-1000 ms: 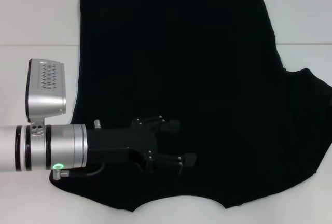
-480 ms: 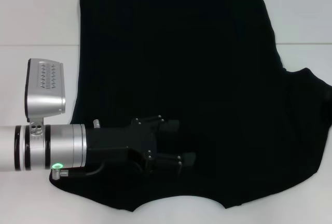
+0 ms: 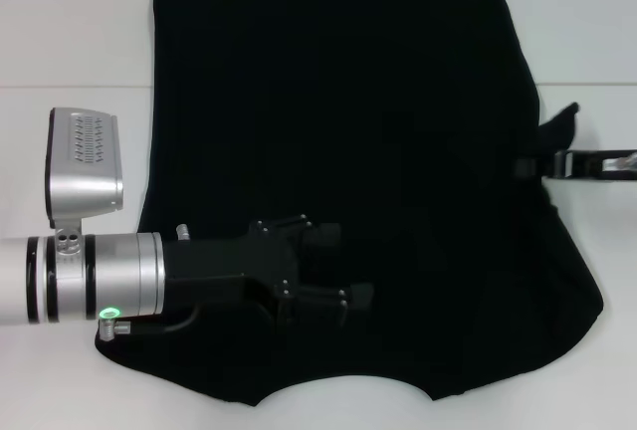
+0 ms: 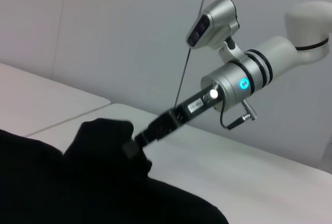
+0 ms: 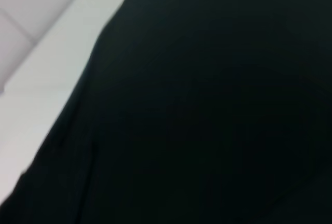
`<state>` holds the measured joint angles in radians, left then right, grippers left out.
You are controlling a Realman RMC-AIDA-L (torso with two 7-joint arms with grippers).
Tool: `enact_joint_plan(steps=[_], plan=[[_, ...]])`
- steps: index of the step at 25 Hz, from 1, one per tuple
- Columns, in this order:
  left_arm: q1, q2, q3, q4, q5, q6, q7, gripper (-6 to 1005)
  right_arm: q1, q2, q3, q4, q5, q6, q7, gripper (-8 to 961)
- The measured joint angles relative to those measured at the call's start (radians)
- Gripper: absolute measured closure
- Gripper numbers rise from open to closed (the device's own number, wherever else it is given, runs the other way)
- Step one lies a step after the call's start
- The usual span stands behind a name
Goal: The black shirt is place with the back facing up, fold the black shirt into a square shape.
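Observation:
The black shirt [image 3: 338, 102] lies spread on the white table, its curved neckline at the near edge. My left gripper [image 3: 343, 266] reaches in from the left over the shirt's near left part, fingers open with nothing between them. At the right edge my right gripper [image 3: 542, 163] is shut on the shirt's right sleeve [image 3: 559, 126], which stands bunched and raised above the table. The left wrist view shows that right gripper [image 4: 134, 145] pinching the raised fold of shirt [image 4: 101, 138]. Black shirt fabric [image 5: 207, 115] fills most of the right wrist view.
The white table [image 3: 70, 32] surrounds the shirt, with a seam line crossing it in the upper third of the head view. My left arm's silver wrist and camera housing [image 3: 85, 161] sit over the table's left side. The right arm's silver wrist [image 4: 244, 79] shows against a pale wall.
The right sleeve, flat and reaching the right edge before, is now gathered inward and lifted by the right gripper, which has come into view. The left gripper shifted slightly.

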<state>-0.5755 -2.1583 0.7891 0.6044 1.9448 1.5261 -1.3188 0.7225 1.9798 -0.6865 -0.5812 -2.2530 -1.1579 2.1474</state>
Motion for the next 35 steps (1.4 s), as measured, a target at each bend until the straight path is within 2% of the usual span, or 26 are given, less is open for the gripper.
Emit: enact_joint_plan(steps=[3, 5, 19, 24, 28, 29, 32, 35], plan=[[0.003, 0.000, 0.000, 0.000, 0.000, 0.000, 0.000, 53, 0.026, 0.004, -0.084, 0.001, -0.028, 0.017, 0.062, 878], [0.005, 0.000, -0.001, 0.000, -0.001, -0.001, 0.000, 53, 0.043, 0.010, -0.106, 0.002, -0.052, 0.021, 0.089, 872], [0.009, 0.005, -0.001, 0.000, -0.001, -0.004, -0.008, 52, 0.100, 0.016, -0.140, 0.004, -0.070, -0.030, 0.134, 835], [0.011, 0.005, -0.001, -0.001, -0.001, -0.005, -0.013, 53, 0.122, 0.005, -0.149, 0.004, -0.069, -0.050, 0.143, 639], [0.014, 0.007, -0.022, -0.001, 0.006, -0.015, -0.041, 54, 0.119, 0.001, -0.139, -0.001, -0.059, -0.043, 0.134, 442], [0.015, 0.011, -0.029, 0.001, 0.008, -0.017, -0.052, 54, 0.117, 0.001, -0.135, 0.000, -0.052, -0.040, 0.122, 393], [0.029, 0.028, -0.059, 0.007, 0.011, -0.007, -0.085, 55, 0.107, 0.004, -0.123, 0.006, -0.005, -0.037, 0.056, 328], [0.066, 0.048, -0.129, 0.020, 0.020, 0.021, -0.107, 56, 0.090, 0.023, -0.113, 0.012, 0.064, -0.021, -0.032, 264]])
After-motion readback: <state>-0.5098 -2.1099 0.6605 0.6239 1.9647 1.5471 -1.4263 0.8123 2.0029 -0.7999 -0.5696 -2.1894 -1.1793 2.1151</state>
